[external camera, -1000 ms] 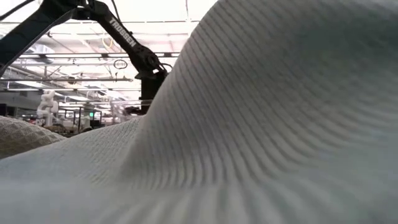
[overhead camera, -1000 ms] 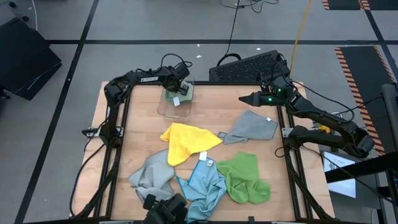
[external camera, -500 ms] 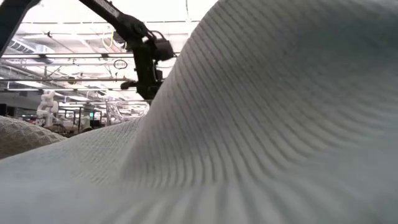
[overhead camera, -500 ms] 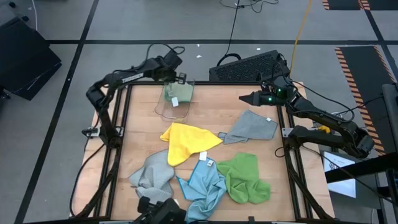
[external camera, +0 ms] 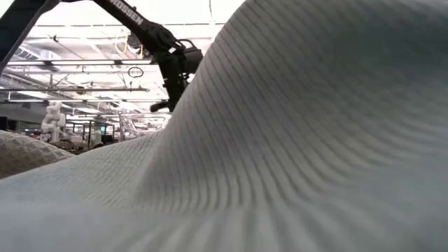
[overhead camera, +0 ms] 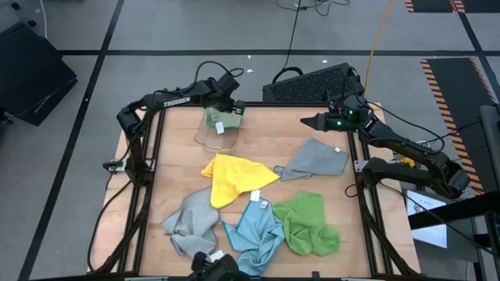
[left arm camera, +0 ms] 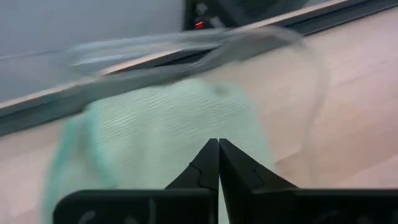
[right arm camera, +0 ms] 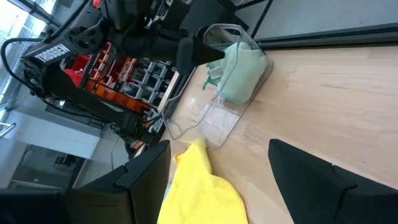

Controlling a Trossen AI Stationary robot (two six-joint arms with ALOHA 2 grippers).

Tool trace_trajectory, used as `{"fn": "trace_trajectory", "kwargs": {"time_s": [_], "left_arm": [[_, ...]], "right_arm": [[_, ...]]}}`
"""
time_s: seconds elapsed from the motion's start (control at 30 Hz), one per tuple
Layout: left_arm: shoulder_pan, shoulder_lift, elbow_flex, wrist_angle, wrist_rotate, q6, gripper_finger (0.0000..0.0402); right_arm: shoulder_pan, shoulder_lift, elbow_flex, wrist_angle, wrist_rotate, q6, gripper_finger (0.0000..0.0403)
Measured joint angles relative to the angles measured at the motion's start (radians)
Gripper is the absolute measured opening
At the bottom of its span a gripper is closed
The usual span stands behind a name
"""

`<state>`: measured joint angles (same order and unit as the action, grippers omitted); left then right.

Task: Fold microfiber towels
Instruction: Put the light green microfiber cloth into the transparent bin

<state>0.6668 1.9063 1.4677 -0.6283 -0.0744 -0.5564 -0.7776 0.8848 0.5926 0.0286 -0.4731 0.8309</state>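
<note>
One pale green towel [overhead camera: 221, 117] inside clear bin [overhead camera: 211, 139]; five towels loose nearby. Left gripper [left arm camera: 218, 146] above bin, pinched empty; right gripper [overhead camera: 306, 122] spread wide.

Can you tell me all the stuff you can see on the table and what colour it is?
pale green towel: one, pale green, inside the clear bin at the table's far left
clear plastic bin: one, see-through, far left part of the table
yellow towel: one, yellow, middle of the table
grey towel: one, grey, right of the yellow towel
second grey towel: one, grey, near left part of the table
light blue towel: one, light blue, near edge, between second grey towel and bright green one
bright green towel: one, bright green, near right
table: one, light wood
left gripper: dark, shut, over the bin
right gripper: dark, open, far right edge, holding nothing
</note>
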Motion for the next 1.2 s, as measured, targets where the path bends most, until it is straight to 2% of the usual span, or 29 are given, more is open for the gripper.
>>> {"fn": "trace_trajectory", "kwargs": {"time_s": [0.17, 0.27, 0.5, 0.67, 1.0, 1.1, 1.2], "left_arm": [[-0.011, 0.013, 0.000, 0.095, 0.036, 0.024, 0.0032], [-0.015, 0.014, 0.000, 0.088, 0.032, 0.006, 0.0036], [0.002, 0.015, -0.003, -0.013, 0.018, -0.051, 0.0004], [0.001, 0.015, -0.035, 0.003, -0.031, -0.055, 0.0007], [0.018, 0.038, -0.139, 0.107, -0.023, -0.075, 0.0004], [0.023, 0.038, -0.134, 0.126, -0.013, -0.071, 0.0004], [0.032, 0.030, -0.092, 0.059, 0.005, -0.022, 0.0008]], "right_arm": [[0.000, 0.000, 0.000, -0.004, -0.004, 0.030, 0.0264], [0.000, 0.000, 0.000, -0.005, -0.027, 0.047, 0.0264], [0.000, 0.000, 0.000, -0.012, -0.025, 0.049, 0.0264], [0.001, 0.000, 0.000, -0.012, 0.008, 0.048, 0.0264], [0.002, 0.000, 0.000, -0.012, 0.029, 0.048, 0.0264], [0.008, 0.000, 0.000, -0.012, 0.029, 0.048, 0.0264], [0.024, 0.000, 0.000, -0.013, 0.028, 0.048, 0.0264]]}}
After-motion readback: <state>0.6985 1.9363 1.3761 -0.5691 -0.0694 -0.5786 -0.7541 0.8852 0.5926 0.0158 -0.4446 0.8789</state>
